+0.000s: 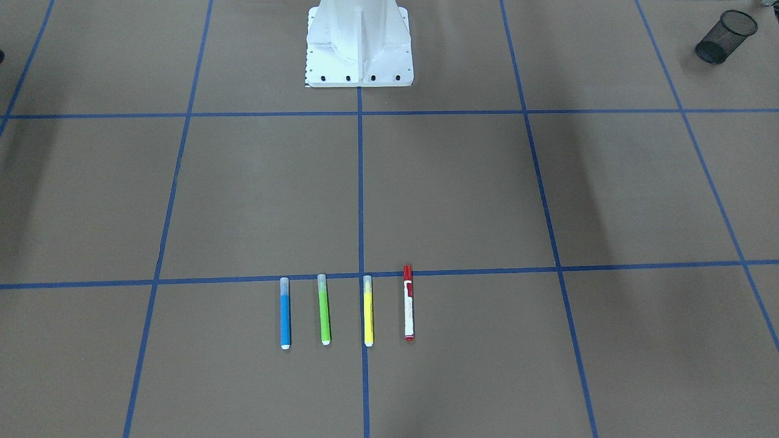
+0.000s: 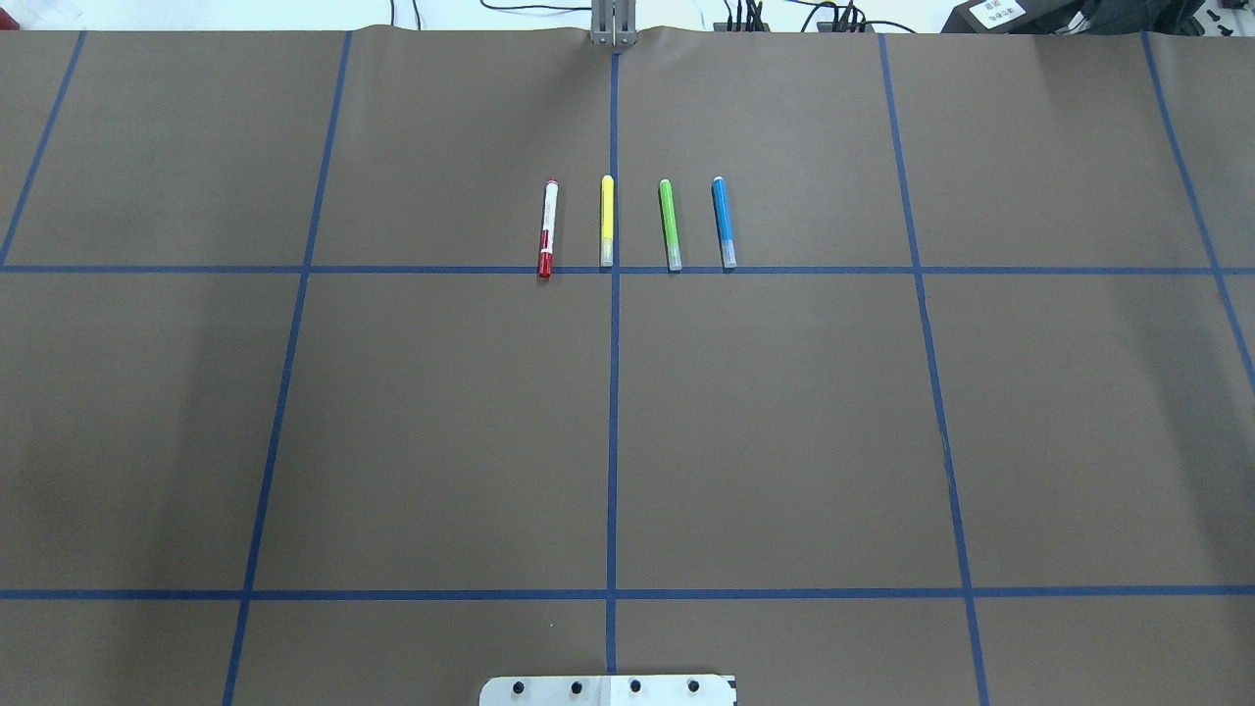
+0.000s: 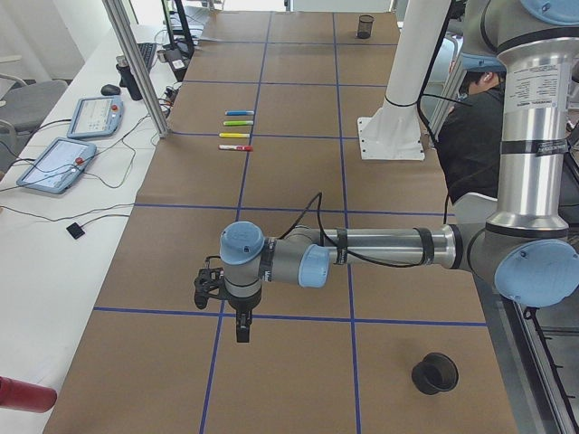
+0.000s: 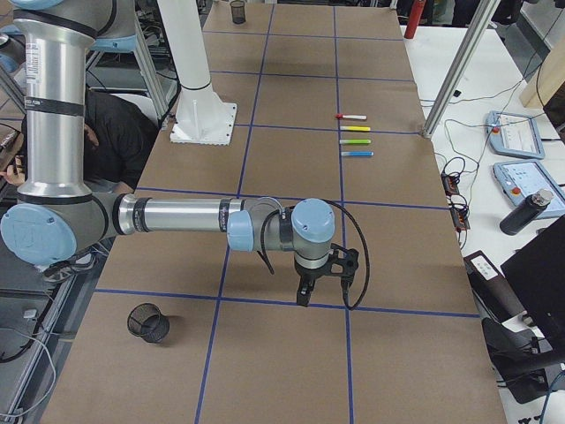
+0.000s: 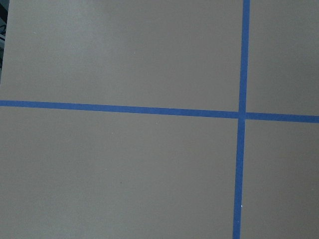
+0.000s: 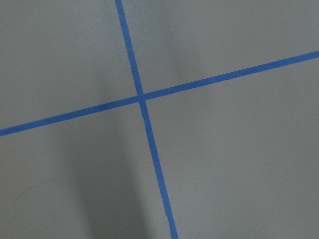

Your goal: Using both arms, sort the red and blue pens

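Observation:
The red pen (image 1: 409,311) (image 2: 547,228), white-barrelled with a red cap, and the blue pen (image 1: 285,313) (image 2: 724,223) lie at the two ends of a row of pens on the brown table, far from the robot's base. Neither arm reaches them. In the exterior left view my left gripper (image 3: 242,325) hangs over a blue tape line, far from the red pen (image 3: 235,147). My right gripper (image 4: 303,296) shows only in the exterior right view, likewise far from the blue pen (image 4: 357,154). I cannot tell whether either gripper is open or shut. Both wrist views show only paper and tape.
A green pen (image 1: 324,309) and a yellow pen (image 1: 368,310) lie between the two task pens. A black mesh cup (image 1: 725,38) (image 3: 434,372) lies on my left side, another (image 4: 148,322) on my right. The white base (image 1: 359,45) stands mid-table. A person (image 3: 470,127) sits behind it.

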Robot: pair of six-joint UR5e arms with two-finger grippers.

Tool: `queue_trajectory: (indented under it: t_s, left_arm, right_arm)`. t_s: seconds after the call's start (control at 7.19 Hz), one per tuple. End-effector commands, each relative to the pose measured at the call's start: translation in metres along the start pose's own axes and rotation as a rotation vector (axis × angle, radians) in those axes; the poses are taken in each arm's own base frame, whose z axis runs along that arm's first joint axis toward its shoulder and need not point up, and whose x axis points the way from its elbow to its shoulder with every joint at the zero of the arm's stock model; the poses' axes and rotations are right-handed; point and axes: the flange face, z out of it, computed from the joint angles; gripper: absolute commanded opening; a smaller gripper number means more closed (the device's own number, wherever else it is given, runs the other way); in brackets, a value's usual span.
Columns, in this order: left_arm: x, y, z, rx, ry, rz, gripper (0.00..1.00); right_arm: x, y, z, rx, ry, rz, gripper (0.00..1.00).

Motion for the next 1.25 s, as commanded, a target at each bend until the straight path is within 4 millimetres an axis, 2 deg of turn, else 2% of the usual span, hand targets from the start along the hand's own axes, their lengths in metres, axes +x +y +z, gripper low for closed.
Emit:
queue_trajectory:
  t_s: [0.0, 0.28, 0.42, 0.56, 0.83, 0.97, 1.11]
  left_arm:
    - [0.0, 0.002, 0.0, 0.004, 0.001, 0.002, 1.0]
    - [-0.011, 0.001, 0.015, -0.021, -0.005, -0.018, 1.0]
    - [-0.011, 0.002, 0.015, 0.001, -0.001, -0.001, 1.0]
    - [-0.011, 0.0, 0.015, 0.01, 0.001, 0.003, 1.0]
    - [0.003, -0.027, 0.004, 0.076, 0.01, 0.065, 1.0]
    - [0.025, -0.044, 0.011, 0.062, 0.007, 0.088, 1.0]
    - [0.038, -0.067, 0.006, 0.073, 0.01, 0.103, 1.0]
  right_arm:
    - [-0.003, -0.001, -0.003, 0.008, -0.002, -0.008, 1.0]
    - [-0.006, -0.005, -0.004, 0.013, 0.0, -0.011, 1.0]
    - [-0.019, -0.015, -0.012, 0.031, -0.008, -0.036, 1.0]
    - [-0.023, -0.016, -0.015, 0.035, -0.015, -0.043, 1.0]
    - [-0.026, -0.021, -0.014, 0.035, -0.019, -0.044, 1.0]
    - [-0.035, -0.024, -0.016, 0.038, -0.046, -0.06, 1.0]
    - [-0.046, -0.024, -0.016, 0.062, -0.075, -0.11, 1.0]
